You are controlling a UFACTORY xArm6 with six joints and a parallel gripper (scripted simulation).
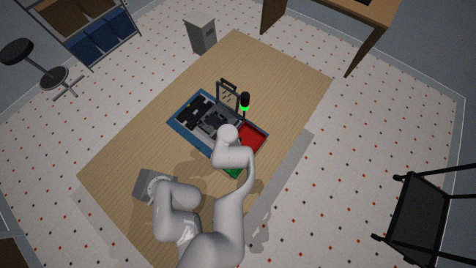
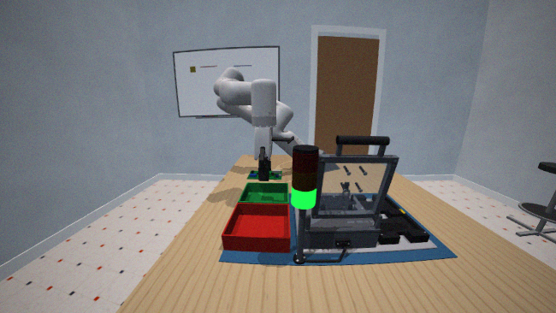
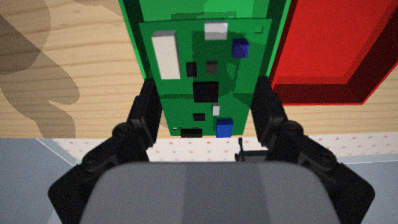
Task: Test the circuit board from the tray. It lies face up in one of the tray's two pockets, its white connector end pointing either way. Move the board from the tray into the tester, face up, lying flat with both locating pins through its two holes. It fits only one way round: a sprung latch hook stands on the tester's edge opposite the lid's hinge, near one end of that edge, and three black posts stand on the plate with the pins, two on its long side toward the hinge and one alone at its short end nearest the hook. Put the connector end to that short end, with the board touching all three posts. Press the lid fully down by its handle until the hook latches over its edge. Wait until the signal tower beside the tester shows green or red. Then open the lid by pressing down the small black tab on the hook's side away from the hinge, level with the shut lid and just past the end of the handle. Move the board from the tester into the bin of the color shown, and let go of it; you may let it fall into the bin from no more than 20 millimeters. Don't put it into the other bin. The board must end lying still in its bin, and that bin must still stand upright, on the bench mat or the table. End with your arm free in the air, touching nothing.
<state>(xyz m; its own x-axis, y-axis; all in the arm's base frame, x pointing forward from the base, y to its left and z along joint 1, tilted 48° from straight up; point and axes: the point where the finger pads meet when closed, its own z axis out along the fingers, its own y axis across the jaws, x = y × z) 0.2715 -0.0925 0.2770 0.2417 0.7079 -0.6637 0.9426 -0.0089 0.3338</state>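
From the top view we look steeply down from high up on the table [image 1: 278,66] and floor. The exterior view faces us level and nearer, across the table toward the door [image 2: 346,94]. The wrist view looks straight down, close; all three share the red bin [image 1: 253,137] [image 2: 257,227] [image 3: 330,35].
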